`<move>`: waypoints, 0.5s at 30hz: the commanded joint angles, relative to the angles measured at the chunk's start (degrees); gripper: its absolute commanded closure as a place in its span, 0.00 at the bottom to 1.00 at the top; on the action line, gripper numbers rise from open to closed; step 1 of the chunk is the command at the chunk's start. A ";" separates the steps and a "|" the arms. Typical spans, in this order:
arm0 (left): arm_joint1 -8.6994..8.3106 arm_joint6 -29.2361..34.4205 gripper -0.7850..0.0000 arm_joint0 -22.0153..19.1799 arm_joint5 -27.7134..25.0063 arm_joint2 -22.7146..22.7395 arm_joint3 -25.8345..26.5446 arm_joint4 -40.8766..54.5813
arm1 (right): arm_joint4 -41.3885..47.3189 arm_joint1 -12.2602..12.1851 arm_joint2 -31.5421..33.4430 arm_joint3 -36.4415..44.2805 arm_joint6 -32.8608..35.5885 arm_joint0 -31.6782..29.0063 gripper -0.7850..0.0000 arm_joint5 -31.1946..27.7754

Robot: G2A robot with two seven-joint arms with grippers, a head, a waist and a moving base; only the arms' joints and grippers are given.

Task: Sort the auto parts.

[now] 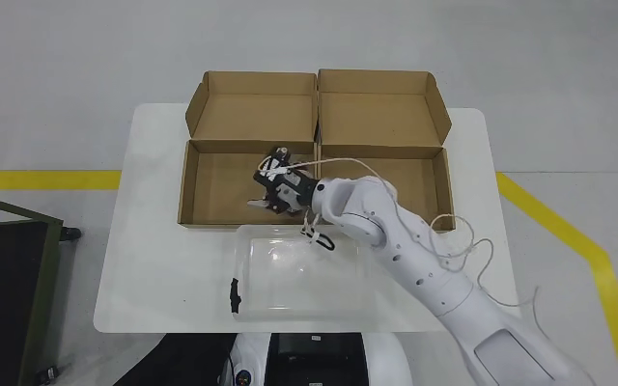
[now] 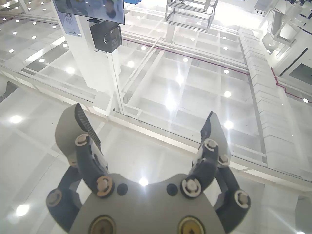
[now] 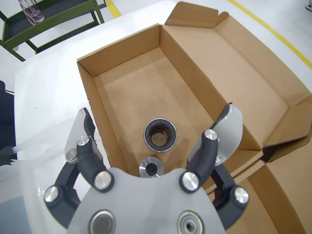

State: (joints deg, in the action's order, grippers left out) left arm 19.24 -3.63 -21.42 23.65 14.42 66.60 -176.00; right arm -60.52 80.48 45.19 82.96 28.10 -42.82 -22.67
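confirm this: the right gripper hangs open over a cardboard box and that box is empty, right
Not empty. The right wrist view shows two parts on the floor of the cardboard box: a black-ringed bushing and a smaller silver sleeve. The right gripper does hang open over it.

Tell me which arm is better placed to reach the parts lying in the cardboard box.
Right, most likely: the right gripper hangs open over the box, above the black ring and metal bushing. The left gripper points at the ceiling.
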 commanded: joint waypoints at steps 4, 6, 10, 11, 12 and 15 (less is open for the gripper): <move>0.00 0.00 0.00 0.00 0.00 0.00 0.00 0.00 | 0.73 -1.05 3.29 4.59 0.64 -2.63 0.00 -2.85; 0.00 0.00 0.00 0.00 0.00 0.00 0.00 0.00 | 1.33 -1.50 4.75 6.10 0.73 -3.92 0.00 -3.98; 0.00 0.00 0.00 0.00 0.00 0.00 0.00 0.00 | 1.49 -2.38 7.74 9.21 0.69 -6.14 0.00 -5.75; 0.00 0.00 0.00 0.00 0.00 0.00 0.00 0.00 | 1.29 -2.60 8.50 9.98 0.45 -6.73 0.00 -6.15; 0.00 0.00 0.00 0.00 0.00 0.00 0.00 0.00 | 0.95 -2.84 9.35 10.80 0.12 -7.34 0.00 -6.60; 0.00 0.00 0.00 0.00 0.00 0.00 0.00 0.00 | -0.73 -3.66 12.19 13.76 -1.52 -9.51 0.00 -8.09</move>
State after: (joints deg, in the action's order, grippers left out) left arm 19.24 -3.63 -21.42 23.65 14.42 66.60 -176.00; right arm -60.67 77.07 56.40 95.68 27.31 -51.64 -30.24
